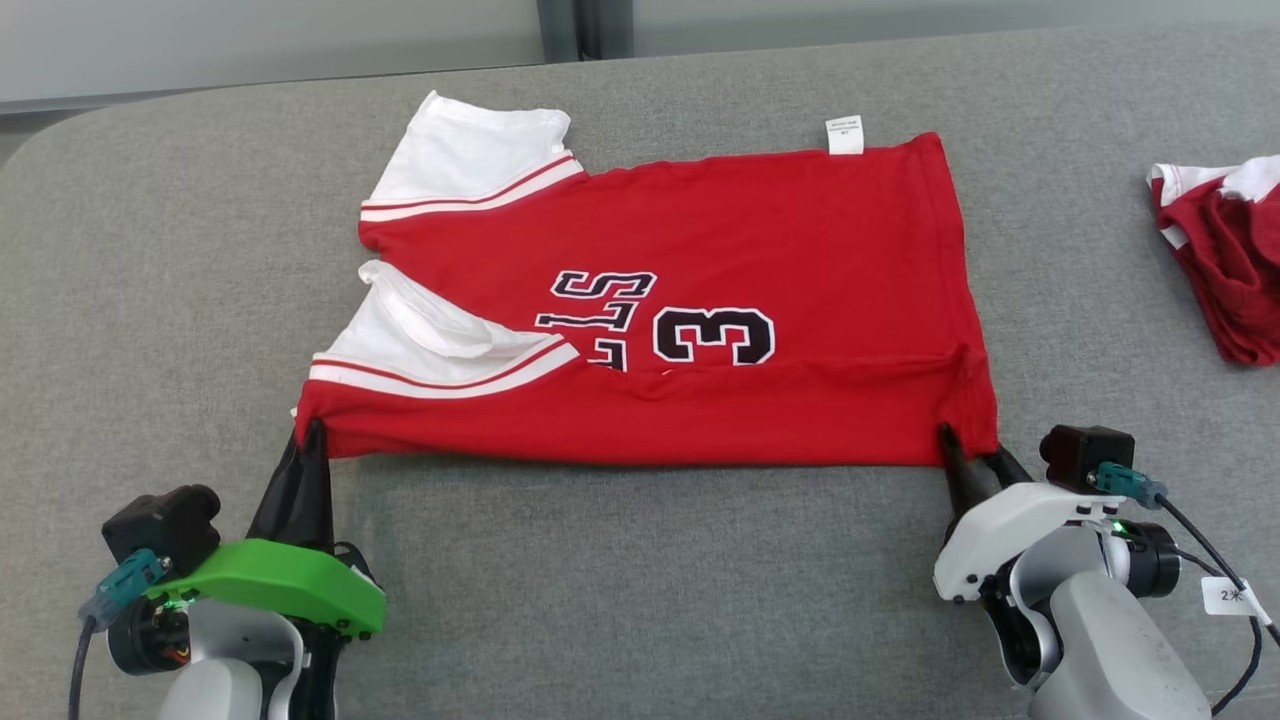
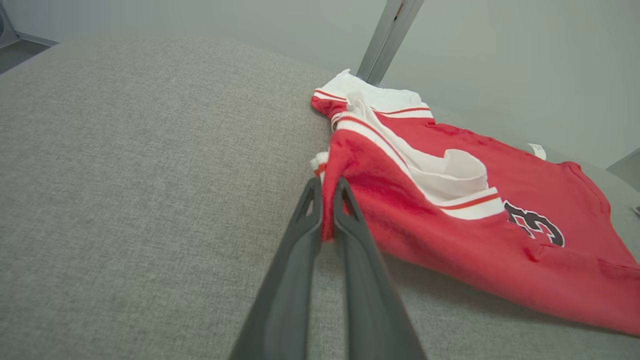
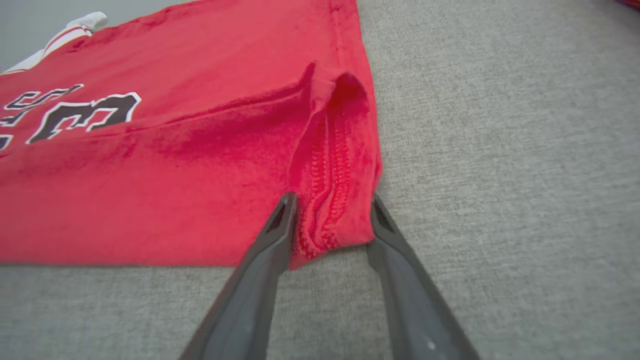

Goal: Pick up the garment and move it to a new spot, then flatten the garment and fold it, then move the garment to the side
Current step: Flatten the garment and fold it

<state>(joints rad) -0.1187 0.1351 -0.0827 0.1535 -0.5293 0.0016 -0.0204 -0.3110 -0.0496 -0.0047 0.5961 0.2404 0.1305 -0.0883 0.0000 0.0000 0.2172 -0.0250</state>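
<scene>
Pinching the red jersey's [image 1: 800, 250] lower-left corner: left end effector [image 1: 313, 428], fingers closed on cloth. Jersey lies folded flat, mid-frame on grey bench [image 1: 640, 580]. Right end effector [image 1: 972, 445], lower right, fingers partly apart astride hem corner. Crumpled red garment [image 1: 1230, 260] at right edge.

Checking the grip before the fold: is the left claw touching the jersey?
Touching. The left wrist view shows the left claw shut on the jersey at its red corner.
</scene>
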